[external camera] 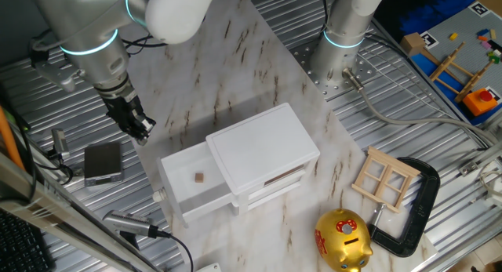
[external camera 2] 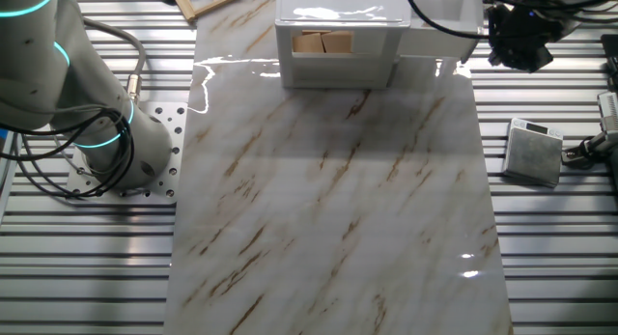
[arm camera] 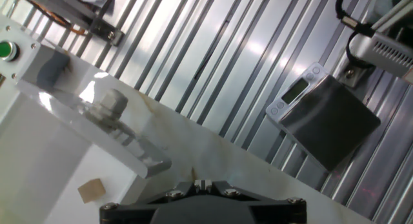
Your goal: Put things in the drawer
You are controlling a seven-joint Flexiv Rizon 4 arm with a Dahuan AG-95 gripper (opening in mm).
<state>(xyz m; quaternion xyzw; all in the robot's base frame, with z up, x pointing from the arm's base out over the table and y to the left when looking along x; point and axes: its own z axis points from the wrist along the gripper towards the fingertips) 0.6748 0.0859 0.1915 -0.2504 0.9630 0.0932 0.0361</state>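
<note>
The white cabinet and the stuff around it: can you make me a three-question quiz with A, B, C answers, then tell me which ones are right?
1. Where is the brown block?
A. In the open top drawer
B. Next to the piggy bank
C. Inside the wooden window frame

2. What colour is the piggy bank?
A. Blue
B. Gold with red patches
C. Green

3. How is the cabinet's top drawer?
A. Pushed shut
B. Taken out
C. Pulled open

Answers:
1. A, because the block lies on the drawer's white floor in one fixed view and the hand view.
2. B, its shiny body is gold with red marks.
3. C, the drawer sticks out of the cabinet toward the gripper, showing its inside.
</note>
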